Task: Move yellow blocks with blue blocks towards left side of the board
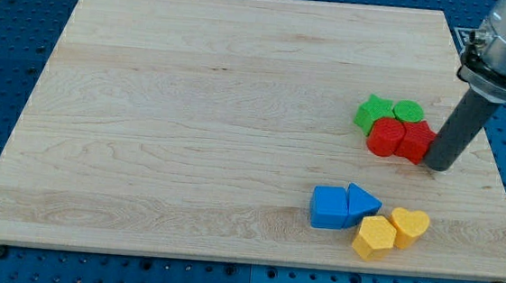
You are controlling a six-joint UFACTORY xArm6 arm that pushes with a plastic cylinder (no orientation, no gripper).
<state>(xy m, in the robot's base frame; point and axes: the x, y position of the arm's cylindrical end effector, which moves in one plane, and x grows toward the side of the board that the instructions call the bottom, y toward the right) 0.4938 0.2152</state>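
Note:
A blue cube [328, 207] and a blue triangular block [361, 203] sit side by side at the view's lower right. Touching them on the right are a yellow hexagonal block [374, 238] and a yellow heart-shaped block [409, 226]. My tip [437, 165] rests on the board above this group, just to the right of a red block [415, 142]. It stands well apart from the blue and yellow blocks.
A cluster sits at the view's right: a green star-shaped block [373, 112], a green round block [408, 111], a red round block [385, 137] and the other red block. The board's right edge [491, 160] lies just beyond my tip.

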